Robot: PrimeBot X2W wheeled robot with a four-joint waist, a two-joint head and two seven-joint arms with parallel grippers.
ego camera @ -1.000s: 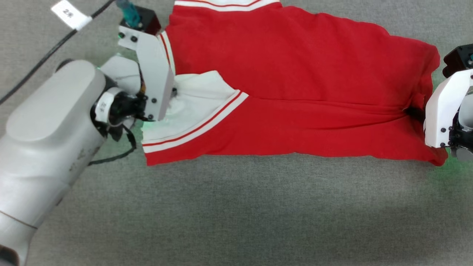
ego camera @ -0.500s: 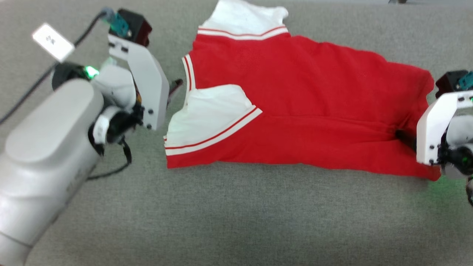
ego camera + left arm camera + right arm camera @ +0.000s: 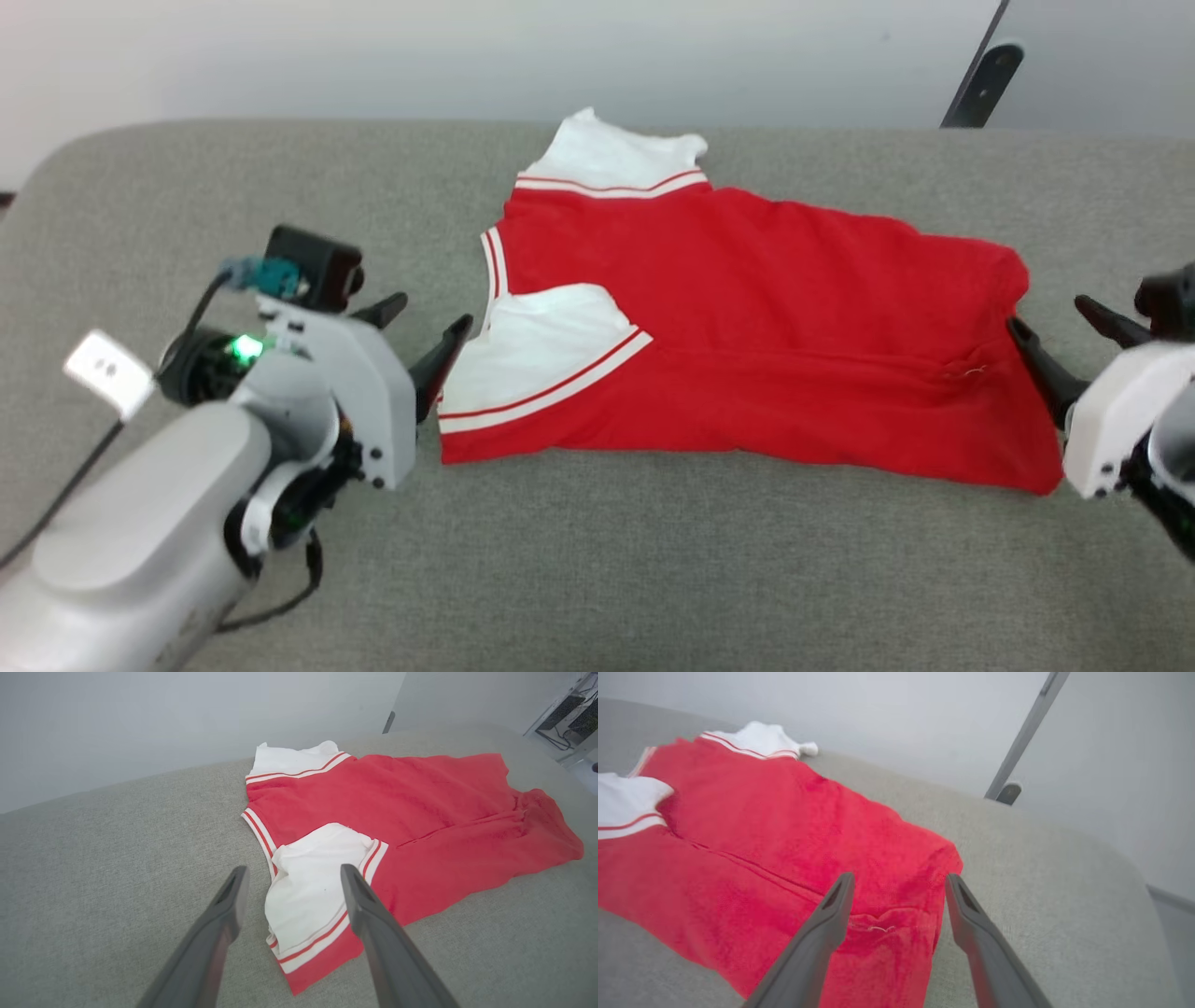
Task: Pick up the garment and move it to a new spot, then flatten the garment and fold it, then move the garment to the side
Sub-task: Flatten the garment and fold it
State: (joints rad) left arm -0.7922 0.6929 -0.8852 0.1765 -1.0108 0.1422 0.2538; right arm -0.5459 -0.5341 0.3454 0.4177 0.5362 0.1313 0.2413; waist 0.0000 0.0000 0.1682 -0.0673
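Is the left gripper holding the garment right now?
No, the left gripper is open, fingers spread, with no garment fabric pinched between them.

Garment [image 3: 747, 373] on the cushion [image 3: 653, 579], between left tool [image 3: 432, 311] and right tool [image 3: 1047, 313] (each just beside an end)

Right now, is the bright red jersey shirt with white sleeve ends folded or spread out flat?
Folded. The bright red jersey shirt has its near side turned over its middle, one white sleeve end lying on top.

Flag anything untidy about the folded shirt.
The garment is folded unevenly: one white sleeve pokes out past the far edge, and the end by the right gripper is puckered.
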